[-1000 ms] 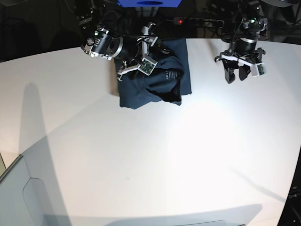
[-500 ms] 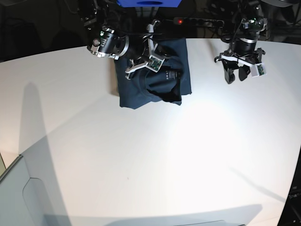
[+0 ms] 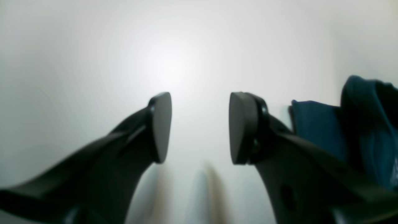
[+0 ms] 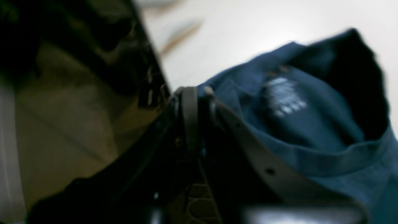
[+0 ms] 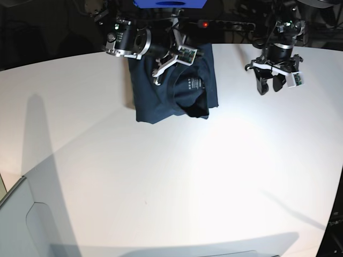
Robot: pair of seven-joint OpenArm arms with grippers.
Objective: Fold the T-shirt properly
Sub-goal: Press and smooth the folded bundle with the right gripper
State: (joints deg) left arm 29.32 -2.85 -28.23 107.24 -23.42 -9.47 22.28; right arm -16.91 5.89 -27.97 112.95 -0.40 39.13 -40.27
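The dark navy T-shirt (image 5: 161, 99) lies folded in a compact bundle at the back of the white table (image 5: 171, 176). Its round neckline with the white label (image 5: 193, 83) faces up. My right gripper (image 5: 163, 67) sits over the shirt's far right part. In the right wrist view its jaws (image 4: 191, 93) are pressed together with a fold of the T-shirt (image 4: 311, 124) running up to the tips. My left gripper (image 5: 269, 85) hangs to the right of the shirt, apart from it. It stands open (image 3: 200, 124) over bare table, with the T-shirt (image 3: 314, 124) off to its left.
A power strip (image 5: 225, 24) with a red light lies behind the table's back edge. A blue object (image 5: 169, 4) stands at the top centre. A pale grey box corner (image 5: 21, 219) shows at the lower left.
My right gripper has shut and moved toward the back edge of the table, over the shirt's far part. The neckline now shows more fully. The left arm has not moved.
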